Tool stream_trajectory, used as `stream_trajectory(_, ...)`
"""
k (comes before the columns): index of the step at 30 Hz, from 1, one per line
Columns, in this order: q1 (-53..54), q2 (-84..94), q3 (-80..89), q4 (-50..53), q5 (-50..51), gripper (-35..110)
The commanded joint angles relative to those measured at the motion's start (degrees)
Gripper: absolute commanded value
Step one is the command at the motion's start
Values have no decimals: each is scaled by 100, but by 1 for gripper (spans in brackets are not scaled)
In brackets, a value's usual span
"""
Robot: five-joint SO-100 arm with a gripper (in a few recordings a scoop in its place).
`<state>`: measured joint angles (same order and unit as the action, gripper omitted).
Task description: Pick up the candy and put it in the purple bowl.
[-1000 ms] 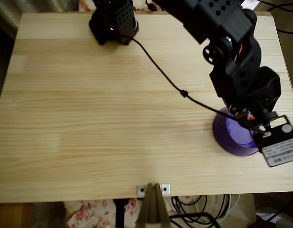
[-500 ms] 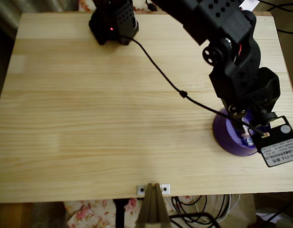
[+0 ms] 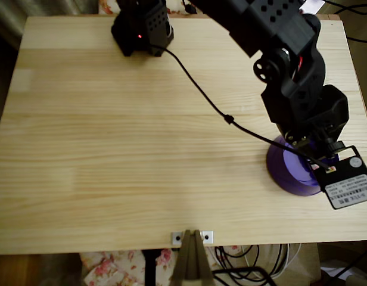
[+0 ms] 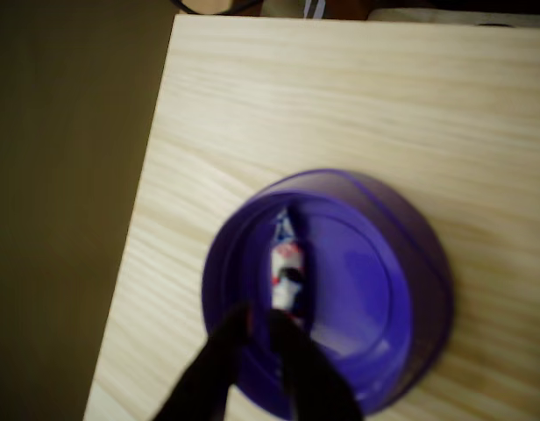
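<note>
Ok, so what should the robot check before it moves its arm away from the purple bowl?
1. Candy inside the purple bowl: ok, it lies on the bowl floor near the left wall in the wrist view.
2. End effector let go of the candy: cannot tell, the dark fingertips sit right at the candy's lower end and the picture is blurred.
3. Bowl fully on the table: ok, though it sits close to the edge.
4. Bowl upright: ok.
5. Black cable free of the bowl: cannot tell, in the overhead view it runs over the bowl's rim.
</note>
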<state>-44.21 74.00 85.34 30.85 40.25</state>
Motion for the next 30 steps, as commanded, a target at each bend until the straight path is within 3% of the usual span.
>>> stream_trajectory(1,18,958,0,237,-141,0)
stream_trajectory(14,431,2215,773,1397,-659,0)
stream_trajectory(23,1327,3243,1441,2259,-940,0)
stream_trajectory(30,2268,4570,2900,2092,-1424,0)
